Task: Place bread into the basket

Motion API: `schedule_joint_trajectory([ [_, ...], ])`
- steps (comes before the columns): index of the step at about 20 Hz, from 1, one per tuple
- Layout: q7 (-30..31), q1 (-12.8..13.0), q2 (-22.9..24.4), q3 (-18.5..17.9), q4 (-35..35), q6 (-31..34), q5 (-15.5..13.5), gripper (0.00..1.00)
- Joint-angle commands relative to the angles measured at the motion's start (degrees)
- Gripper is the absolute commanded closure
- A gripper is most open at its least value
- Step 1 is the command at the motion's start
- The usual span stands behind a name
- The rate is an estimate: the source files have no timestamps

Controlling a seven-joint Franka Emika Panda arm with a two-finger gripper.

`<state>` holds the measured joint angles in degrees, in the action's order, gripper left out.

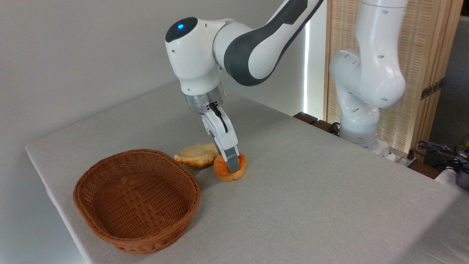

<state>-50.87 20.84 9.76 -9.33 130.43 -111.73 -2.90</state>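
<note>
The bread (222, 171), a small orange-golden bun, sits tilted at the table's middle, just right of the basket (110, 234). My gripper (232, 165) comes down on it from above. One grey fingertip (231, 162) presses against the bun's near face, while the other finger is hidden behind it. The jaws look closed around the bun. Its lower edge is at or barely off the tabletop. The brown wicker basket stands empty at the front left.
A flatter, paler leaf-shaped pastry (196, 155) lies between the bun and the basket's far rim, touching or nearly touching the bun. The arm's white base (361, 121) stands at the back right, with cables (439, 150) beside it. The table's left edge runs close to the basket.
</note>
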Motion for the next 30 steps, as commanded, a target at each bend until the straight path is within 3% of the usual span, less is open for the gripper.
schedule_joint_trajectory([
  [1, -1.3, 0.2, 0.5, -0.4, -1.0, 1.7, 0.4, 0.63],
  [5, -1.3, -0.1, 0.8, -0.8, -4.7, 6.2, 0.4, 0.63],
  [11, -1.0, -0.4, 0.8, -0.8, -10.0, 6.5, 0.4, 0.62],
  [16, 0.2, -0.6, -1.0, -1.3, -14.8, 1.4, -0.9, 0.60],
  [20, 6.2, -0.5, -3.0, -1.6, -14.8, -8.8, -3.2, 0.59],
  [22, 7.4, -0.5, -4.1, -1.6, -14.8, -12.8, -3.2, 0.53],
  [24, 7.4, -0.5, -6.2, -1.6, -14.8, -18.1, -3.2, 0.40],
  [25, 7.8, -0.5, -7.5, -1.6, -14.8, -20.4, -3.2, 0.17],
  [26, 7.9, -0.5, -8.1, -1.6, -14.8, -21.2, -3.1, 0.06],
  [27, 7.9, -0.5, -8.6, -1.6, -14.8, -21.9, -3.2, 0.00],
  [30, 7.8, -0.5, -9.3, -1.6, -14.8, -22.0, -3.1, 0.00],
])
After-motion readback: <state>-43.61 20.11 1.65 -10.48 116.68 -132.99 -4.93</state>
